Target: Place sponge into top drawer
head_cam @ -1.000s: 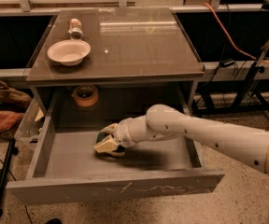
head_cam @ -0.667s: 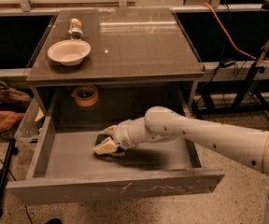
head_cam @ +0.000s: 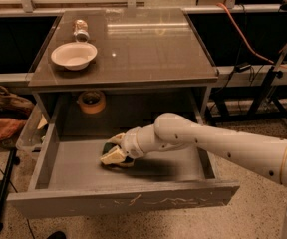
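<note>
Nearest: the top drawer (head_cam: 123, 203) stands pulled fully out below the table (head_cam: 148, 49); its grey front panel faces the camera and carries white scratch marks towards its middle and right end.

Inside, the drawer floor is bare along the near edge and in the right half; the gripper (head_cam: 114, 149) is down in the drawer, left of centre and about midway between the front panel and the back edge; the white arm (head_cam: 223, 143) reaches in across the right wall of the drawer from the right side of the view.

Sponge (head_cam: 107, 147): it lies on the drawer floor right at the gripper, mostly covered by it; only a dark green patch shows; whether the gripper clamps it or merely sits around it, cannot tell.

Left of the drawer: a clear plastic bin (head_cam: 30, 133) just beside the left wall.

Inside the drawer, at the back: a roll of tan tape (head_cam: 91, 102), towards the left end.

Tabletop: a white bowl (head_cam: 73, 55) upright near the left edge; a small can (head_cam: 80, 30) lying on its side beyond it, towards the far left corner; the two are near but apart.

Farthest: an orange cable (head_cam: 243, 29) runs diagonally behind the right edge of the table.
</note>
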Robot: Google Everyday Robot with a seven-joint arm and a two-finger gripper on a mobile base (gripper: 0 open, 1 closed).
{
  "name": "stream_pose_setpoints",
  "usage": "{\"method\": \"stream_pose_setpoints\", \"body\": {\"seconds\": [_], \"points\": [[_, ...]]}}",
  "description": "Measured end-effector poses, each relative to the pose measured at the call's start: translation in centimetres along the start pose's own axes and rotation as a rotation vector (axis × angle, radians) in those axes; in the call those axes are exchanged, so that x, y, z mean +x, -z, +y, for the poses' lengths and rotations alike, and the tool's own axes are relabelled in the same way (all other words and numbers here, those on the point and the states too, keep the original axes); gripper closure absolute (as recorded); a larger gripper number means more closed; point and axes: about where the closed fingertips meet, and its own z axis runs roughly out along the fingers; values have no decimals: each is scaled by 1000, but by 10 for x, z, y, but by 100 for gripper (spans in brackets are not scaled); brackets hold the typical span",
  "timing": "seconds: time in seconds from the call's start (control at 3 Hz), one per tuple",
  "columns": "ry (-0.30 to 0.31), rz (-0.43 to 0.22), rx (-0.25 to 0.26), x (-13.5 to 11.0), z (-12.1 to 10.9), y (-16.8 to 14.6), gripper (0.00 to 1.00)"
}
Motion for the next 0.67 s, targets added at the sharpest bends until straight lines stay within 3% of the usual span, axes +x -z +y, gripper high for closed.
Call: {"method": "stream_pose_setpoints", "body": {"seconds": [0.67], "points": [[0, 0, 0, 0, 0, 0, 11]]}}
